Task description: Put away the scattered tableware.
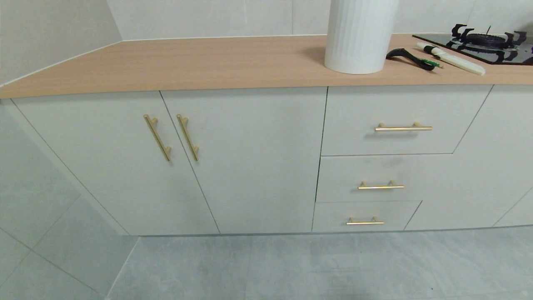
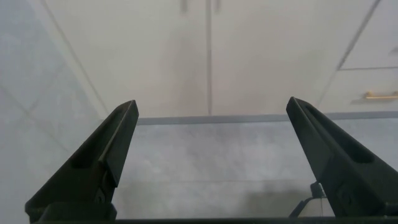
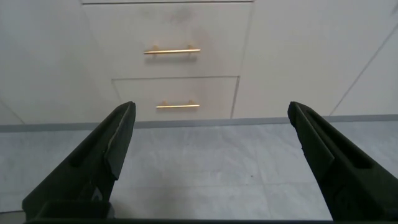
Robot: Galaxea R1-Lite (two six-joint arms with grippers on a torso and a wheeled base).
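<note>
Black, spread wide and holding nothing, the left pincer (image 2: 211, 106) and right pincer (image 3: 211, 107) hang low; well above and to their right, on the counter (image 1: 208, 62), lie a black utensil (image 1: 410, 55) and a pale knife (image 1: 456, 61), its length slanting, nearer the right arm.

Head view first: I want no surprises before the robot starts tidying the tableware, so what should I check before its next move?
1. Left gripper open and empty: ok.
2. Right gripper open and empty: ok.
3. Knife and peeler lying free on the countertop: ok.
4. A drawer open to take them: not ok; the top drawer is shut, as are the two below it.
5. Peeler apart from the white ribbed container: cannot tell, they sit very close.
6. Grippers up at countertop level: not ok; both sit low, facing the lower cabinet fronts.
</note>
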